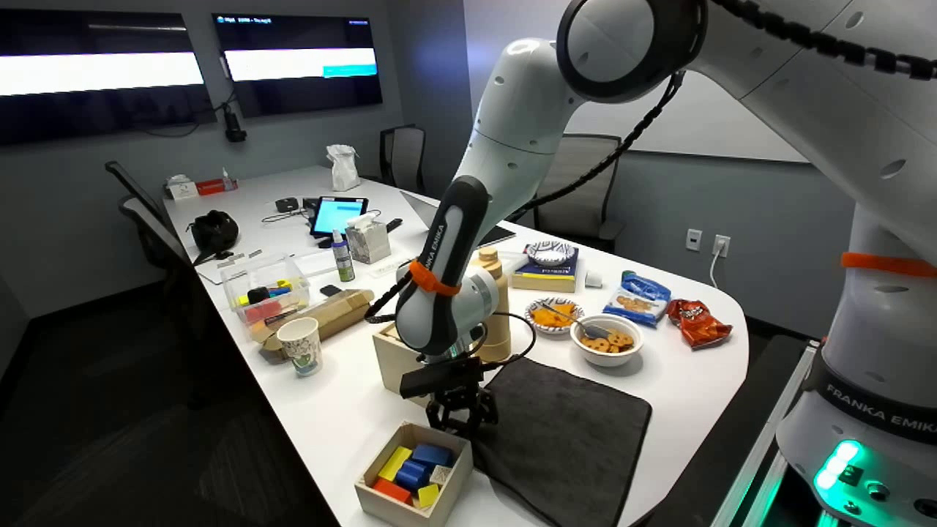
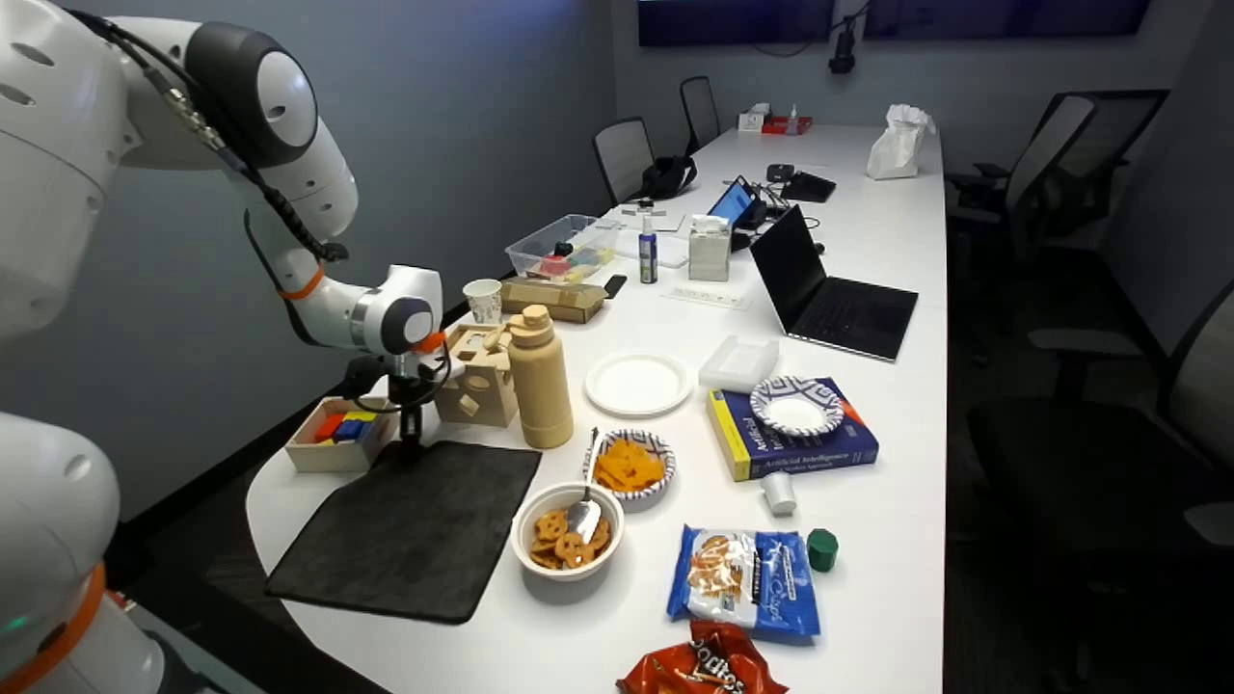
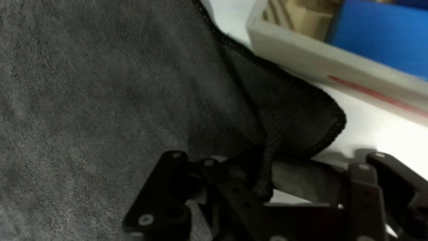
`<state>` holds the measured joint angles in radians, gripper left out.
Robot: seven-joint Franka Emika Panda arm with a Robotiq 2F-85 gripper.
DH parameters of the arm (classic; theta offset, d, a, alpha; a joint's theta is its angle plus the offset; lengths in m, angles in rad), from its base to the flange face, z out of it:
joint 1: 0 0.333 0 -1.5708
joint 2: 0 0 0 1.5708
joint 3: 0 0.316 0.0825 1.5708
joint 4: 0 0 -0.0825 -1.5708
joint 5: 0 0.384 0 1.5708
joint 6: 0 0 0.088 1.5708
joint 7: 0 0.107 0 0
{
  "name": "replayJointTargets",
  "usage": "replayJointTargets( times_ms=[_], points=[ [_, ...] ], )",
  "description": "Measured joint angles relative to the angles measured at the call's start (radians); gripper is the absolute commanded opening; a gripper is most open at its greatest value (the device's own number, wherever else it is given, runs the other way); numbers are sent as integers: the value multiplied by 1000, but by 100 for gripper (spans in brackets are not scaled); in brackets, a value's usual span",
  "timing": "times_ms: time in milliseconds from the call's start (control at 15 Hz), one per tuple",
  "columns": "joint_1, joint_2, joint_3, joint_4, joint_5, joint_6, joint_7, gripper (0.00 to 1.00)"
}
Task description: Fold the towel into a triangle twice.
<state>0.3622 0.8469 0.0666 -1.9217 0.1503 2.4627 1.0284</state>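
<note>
arches the arm out from a base with lit green lights, bends it high at the elbow, then slopes down to the table. points the gripper down at one corner of the towel. in the wrist view, pinches a raised ridge of it between the fingertips, just inside the rounded corner.

of the towel: dark grey, matte, broad, roughly square, with a darker stitched hem. in both exterior views, lies mostly flat near the table's rounded end, just beside a wooden box of coloured blocks. up close, shows a crease running away from the fingertips and a darker strip from there out to the hem.

on the same white top: a shape-sorter box near the gripper, a tan bottle, a white bowl with a spoon, a blue snack bag, a red snack bag, a thick book under a patterned bowl, and, farther along, an unfolded laptop.

around it: mesh-backed chairs, grey walls and, in an exterior view, two lit wall displays.
</note>
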Motion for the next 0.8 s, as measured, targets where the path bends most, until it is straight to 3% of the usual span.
replayJointTargets(
  times_ms=[333, 600, 800],
  points=[
    [-63, -93, 34, -153, 90, 127, -45, 0],
    [-130, -232, 87, -325, 168, 255, -141, 0],
    [-181, -335, 123, -431, 223, 283, -224, 0]
  ],
)
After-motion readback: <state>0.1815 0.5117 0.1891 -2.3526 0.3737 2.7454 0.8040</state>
